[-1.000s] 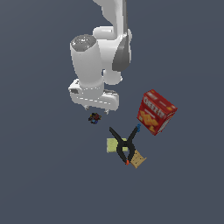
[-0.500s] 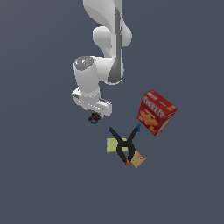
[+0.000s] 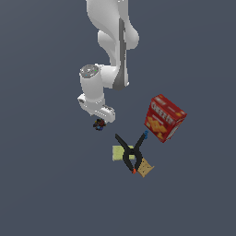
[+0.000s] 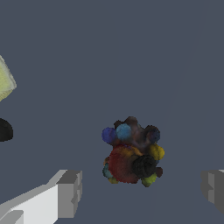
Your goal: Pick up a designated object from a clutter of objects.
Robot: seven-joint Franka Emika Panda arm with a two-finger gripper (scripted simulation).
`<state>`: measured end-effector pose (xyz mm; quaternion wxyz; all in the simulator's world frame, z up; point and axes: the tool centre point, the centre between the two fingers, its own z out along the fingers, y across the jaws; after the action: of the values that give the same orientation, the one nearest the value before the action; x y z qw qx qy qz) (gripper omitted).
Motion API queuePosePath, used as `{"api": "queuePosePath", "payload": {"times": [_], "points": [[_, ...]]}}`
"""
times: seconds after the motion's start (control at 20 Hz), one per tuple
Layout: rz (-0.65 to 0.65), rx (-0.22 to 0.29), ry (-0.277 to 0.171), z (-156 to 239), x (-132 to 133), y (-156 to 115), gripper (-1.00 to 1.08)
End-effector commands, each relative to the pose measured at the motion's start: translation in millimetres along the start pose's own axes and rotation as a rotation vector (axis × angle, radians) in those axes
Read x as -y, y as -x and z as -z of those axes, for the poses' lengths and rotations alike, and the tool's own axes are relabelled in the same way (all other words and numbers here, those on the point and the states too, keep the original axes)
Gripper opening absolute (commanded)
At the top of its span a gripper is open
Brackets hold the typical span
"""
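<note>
Tiny dark lumpy clump [image 4: 131, 153] on floor, between wide-spread fingers of gripper [image 4: 140, 192], untouched. Likely light, rigid, bumpy: may roll. Pinch across red-black midsection. Spring clamp [image 3: 131, 152] nearby.

The clump [image 4: 131, 153] between the fingers [image 4: 69, 192] looks lumpy and matt, a knot of small rounded beads in black, red, blue and yellow. The fingers are smooth, flat grey with a plastic look. The arm [image 3: 110, 41] is glossy white. The box [image 3: 164, 118] appears to be printed card. The counter [image 3: 46, 184] is even, matt grey.
</note>
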<state>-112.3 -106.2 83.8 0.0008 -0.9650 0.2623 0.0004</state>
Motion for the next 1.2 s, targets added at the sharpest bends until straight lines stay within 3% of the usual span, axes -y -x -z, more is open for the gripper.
{"api": "queuePosePath", "payload": {"times": [0.0, 1.15], "points": [[-0.010, -0.001, 0.001, -3, -3, 2, 1.00], [-0.012, -0.001, 0.002, -49, -3, 4, 1.00]]}}
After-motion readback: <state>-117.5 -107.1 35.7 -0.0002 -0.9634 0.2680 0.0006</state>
